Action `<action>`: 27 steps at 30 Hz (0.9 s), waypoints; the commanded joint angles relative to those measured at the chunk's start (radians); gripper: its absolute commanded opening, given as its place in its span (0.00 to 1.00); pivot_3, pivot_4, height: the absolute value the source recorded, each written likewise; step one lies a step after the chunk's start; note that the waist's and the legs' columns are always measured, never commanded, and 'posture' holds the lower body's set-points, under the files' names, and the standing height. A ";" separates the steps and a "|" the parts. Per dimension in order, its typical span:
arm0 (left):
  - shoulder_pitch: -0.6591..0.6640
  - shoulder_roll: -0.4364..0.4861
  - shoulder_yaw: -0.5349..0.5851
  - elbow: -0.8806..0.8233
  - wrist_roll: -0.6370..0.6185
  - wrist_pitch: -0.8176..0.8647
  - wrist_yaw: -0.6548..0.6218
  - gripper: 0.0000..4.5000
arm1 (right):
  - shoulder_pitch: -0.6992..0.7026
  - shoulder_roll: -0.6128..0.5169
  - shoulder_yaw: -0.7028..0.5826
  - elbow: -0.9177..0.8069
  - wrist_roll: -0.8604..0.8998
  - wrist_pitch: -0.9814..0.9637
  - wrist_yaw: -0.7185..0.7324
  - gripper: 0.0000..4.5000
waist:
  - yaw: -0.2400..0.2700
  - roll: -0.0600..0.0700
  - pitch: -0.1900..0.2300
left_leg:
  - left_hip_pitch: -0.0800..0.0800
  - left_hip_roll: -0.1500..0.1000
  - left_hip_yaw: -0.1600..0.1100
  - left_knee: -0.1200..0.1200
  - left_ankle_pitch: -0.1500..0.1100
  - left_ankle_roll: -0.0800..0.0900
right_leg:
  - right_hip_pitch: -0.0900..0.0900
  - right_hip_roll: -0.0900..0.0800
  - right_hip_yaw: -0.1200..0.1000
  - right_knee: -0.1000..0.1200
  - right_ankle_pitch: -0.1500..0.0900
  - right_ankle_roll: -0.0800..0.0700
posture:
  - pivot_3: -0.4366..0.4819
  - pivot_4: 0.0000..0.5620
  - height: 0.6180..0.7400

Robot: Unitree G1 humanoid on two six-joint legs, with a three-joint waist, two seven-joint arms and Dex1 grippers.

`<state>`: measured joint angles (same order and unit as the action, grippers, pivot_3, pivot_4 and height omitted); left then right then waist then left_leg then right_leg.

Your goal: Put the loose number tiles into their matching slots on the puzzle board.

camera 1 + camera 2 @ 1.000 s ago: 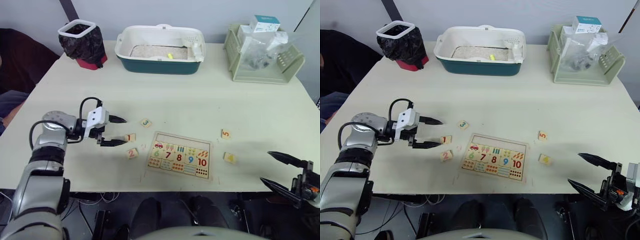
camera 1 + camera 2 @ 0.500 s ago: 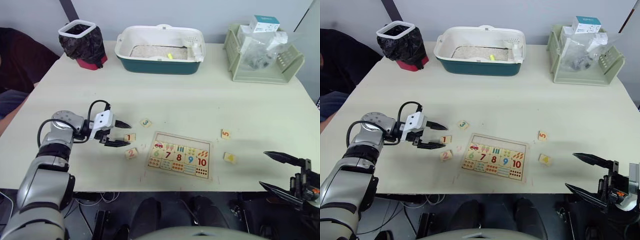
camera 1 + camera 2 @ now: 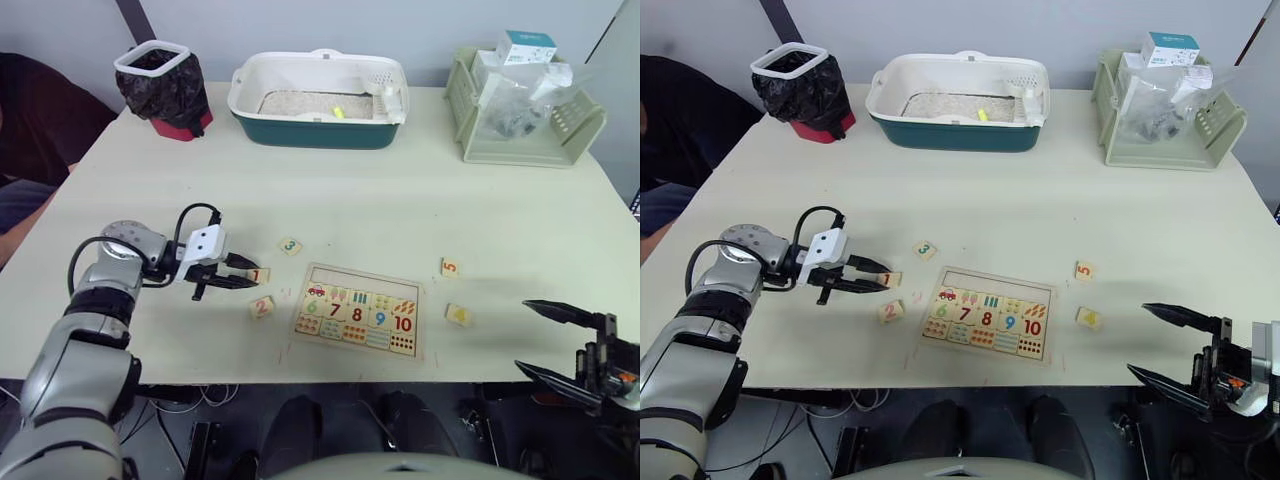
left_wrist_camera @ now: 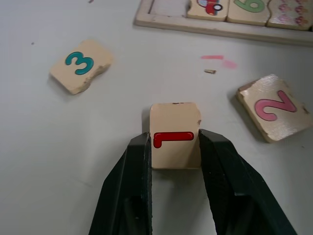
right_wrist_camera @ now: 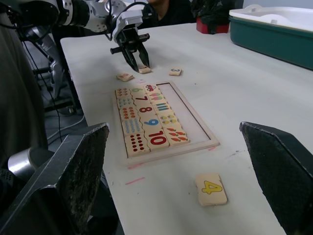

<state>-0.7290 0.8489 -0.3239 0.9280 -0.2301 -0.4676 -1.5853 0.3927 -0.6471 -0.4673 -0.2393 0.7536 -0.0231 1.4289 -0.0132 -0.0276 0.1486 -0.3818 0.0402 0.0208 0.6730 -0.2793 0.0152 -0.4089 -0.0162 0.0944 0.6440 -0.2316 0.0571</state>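
Observation:
The puzzle board (image 3: 360, 269) lies near the table's front edge, with tiles 6 to 10 and picture tiles seated in it. Its row of slots (image 3: 366, 280) along the far side stands bare. Tile 1 (image 4: 175, 142) lies flat on the table left of the board, and my left gripper (image 3: 252, 274) is shut on its two sides. Tile 2 (image 3: 262, 306) rests just in front of it and tile 3 (image 3: 290, 246) just behind. Right of the board lie tile 5 (image 3: 450, 267) and tile 4 (image 3: 459, 314). My right gripper (image 3: 525, 335) hangs open over the table's front right part, holding nothing.
Along the back of the table stand a black-lined bin (image 3: 160, 85), a white and teal tray (image 3: 320, 100) and a green basket (image 3: 525, 110) of packets. A person in dark clothing (image 3: 30, 120) sits at the far left.
My left gripper has moved right up to tile 1 and its fingers have closed from wide open onto the tile's sides. The right gripper has stayed open.

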 commanded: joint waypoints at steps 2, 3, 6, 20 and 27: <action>-0.027 0.072 -0.034 -0.198 -0.106 0.119 -0.029 0.20 | -0.005 0.003 -0.001 -0.018 0.006 0.001 -0.014 1.00 | 0.003 -0.001 0.001 | -0.001 0.000 -0.001 0.000 0.000 0.000 | 0.000 0.000 0.000 0.000 0.001 0.001 | 0.48 0.27 1.00; -0.026 0.085 -0.044 -0.231 -0.121 0.140 -0.029 0.20 | -0.005 0.005 0.000 -0.020 0.006 0.001 -0.017 1.00 | 0.003 -0.001 0.001 | -0.001 0.000 -0.001 0.000 0.000 0.000 | 0.000 0.000 0.000 0.000 0.001 0.002 | 0.48 0.27 1.00; -0.024 0.135 -0.084 -0.366 -0.194 0.267 -0.029 0.20 | -0.005 0.011 0.011 -0.027 0.003 -0.003 -0.027 1.00 | 0.002 -0.001 0.001 | -0.001 0.000 -0.001 0.000 0.000 0.000 | 0.000 0.000 0.000 0.000 0.001 0.002 | 0.48 0.27 1.00; -0.113 0.020 -0.059 -0.616 -0.080 0.528 -0.004 0.20 | -0.024 0.039 0.046 -0.066 -0.006 -0.015 -0.079 1.00 | 0.002 -0.001 0.001 | -0.001 0.000 0.000 0.001 0.000 0.000 | 0.000 0.000 0.000 0.000 -0.001 0.000 | 0.48 0.27 1.00; -0.138 -0.064 -0.100 -0.714 0.040 0.637 0.032 0.20 | -0.008 0.048 0.037 -0.084 -0.003 -0.023 -0.093 1.00 | 0.003 -0.001 0.001 | -0.001 0.000 -0.001 0.001 0.000 0.000 | 0.000 0.001 0.000 0.000 -0.001 0.000 | 0.48 0.27 1.00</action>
<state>-0.8430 0.7893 -0.4172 0.2558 -0.2153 0.1545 -1.5624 0.3787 -0.6014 -0.4063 -0.2961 0.7389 -0.0291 1.3407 -0.0102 -0.0283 0.1493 -0.3827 0.0397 0.0203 0.6737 -0.2793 0.0153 -0.4089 -0.0157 0.0945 0.6436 -0.2322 0.0567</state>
